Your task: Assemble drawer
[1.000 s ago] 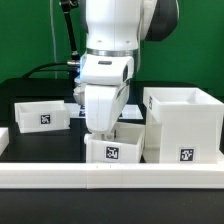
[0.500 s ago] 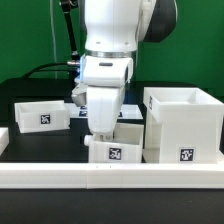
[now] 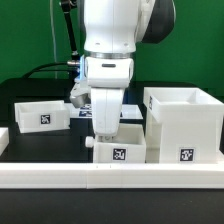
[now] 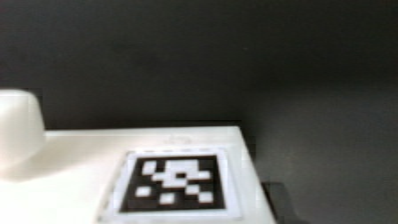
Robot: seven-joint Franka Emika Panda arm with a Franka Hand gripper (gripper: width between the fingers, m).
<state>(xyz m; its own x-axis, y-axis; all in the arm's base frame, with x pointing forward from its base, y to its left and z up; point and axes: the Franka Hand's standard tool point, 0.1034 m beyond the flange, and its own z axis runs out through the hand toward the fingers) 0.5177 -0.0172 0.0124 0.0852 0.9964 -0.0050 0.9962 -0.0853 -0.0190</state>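
The nearer tray [image 3: 118, 152] sits on the worktop [image 3: 45, 142] just beside the box shell [image 3: 185, 125], on the shell's side toward the exterior view's left, its long axis running across that view. The jaws stand directly above it, low over its rim; whether wide or narrow I cannot tell. The other tray [image 3: 41, 114] lies well apart, beyond the arm [image 3: 108, 60] from the shell.

Of the gripper [image 3: 105, 126] we cannot see the fingertips: its own body and the middle tray [image 3: 118, 152] hide them. The wrist view shows the tray's tag [image 4: 175, 183] clearly enough.
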